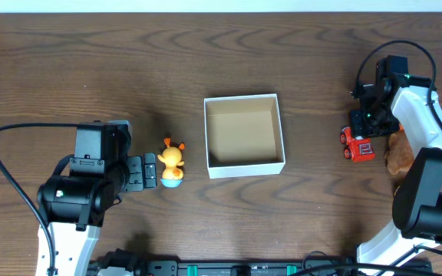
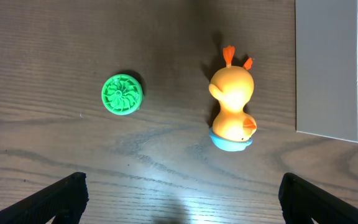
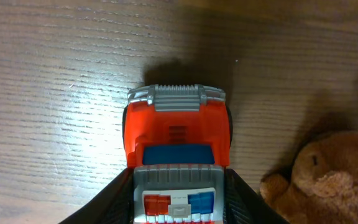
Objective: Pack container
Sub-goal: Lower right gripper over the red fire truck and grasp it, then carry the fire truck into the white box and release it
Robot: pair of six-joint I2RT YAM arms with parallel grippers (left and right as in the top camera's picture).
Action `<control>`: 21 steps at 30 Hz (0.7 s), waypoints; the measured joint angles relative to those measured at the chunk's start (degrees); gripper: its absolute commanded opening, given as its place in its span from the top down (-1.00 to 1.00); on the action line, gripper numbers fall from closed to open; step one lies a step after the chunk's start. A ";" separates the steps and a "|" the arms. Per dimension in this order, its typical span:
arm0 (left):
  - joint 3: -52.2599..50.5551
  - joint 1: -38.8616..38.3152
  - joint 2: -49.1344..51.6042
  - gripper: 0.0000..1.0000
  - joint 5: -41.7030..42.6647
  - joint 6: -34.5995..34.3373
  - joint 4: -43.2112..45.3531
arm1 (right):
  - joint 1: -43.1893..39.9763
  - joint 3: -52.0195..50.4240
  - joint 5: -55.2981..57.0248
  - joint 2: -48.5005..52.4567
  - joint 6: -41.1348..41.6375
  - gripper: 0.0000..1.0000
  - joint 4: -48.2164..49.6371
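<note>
The container [image 1: 244, 167] is a white square box with a tan-brown inside, open and empty, at the table's middle. Its white wall also shows in the left wrist view [image 2: 327, 68]. An orange duck toy [image 1: 172, 163] on a blue base lies just left of it, also seen in the left wrist view [image 2: 232, 112]. My left gripper [image 1: 150, 170] is open and empty, just left of the duck, its fingers wide apart in the left wrist view [image 2: 182, 199]. My right gripper [image 1: 365, 129] is shut on a red toy truck [image 1: 357, 145], its fingers against both sides of the truck [image 3: 178, 149] on the table.
A green round ribbed disc [image 2: 122, 94] lies on the table left of the duck. A brown teddy bear [image 1: 399, 152] lies right of the truck, close to my right gripper, and also shows in the right wrist view [image 3: 328, 174].
</note>
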 measured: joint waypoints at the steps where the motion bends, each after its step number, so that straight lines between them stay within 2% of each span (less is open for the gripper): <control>1: 0.00 0.00 0.00 -0.96 0.00 0.00 0.00 | 0.13 0.09 0.04 0.00 0.48 0.97 -0.17; 7: 0.00 0.00 0.00 -0.96 0.00 0.00 0.00 | 3.80 4.66 0.04 -0.90 4.04 0.97 -5.57; 12: 0.00 0.00 0.00 -0.96 0.00 0.00 0.00 | 10.75 11.39 0.28 -7.67 8.76 0.97 -7.15; 17: 0.00 0.00 0.00 -0.96 0.00 0.00 0.00 | 22.93 14.16 0.31 -16.96 15.67 0.97 -3.04; 21: 0.00 0.00 0.00 -0.96 0.00 0.00 0.00 | 33.62 14.45 0.76 -18.67 23.17 0.98 0.02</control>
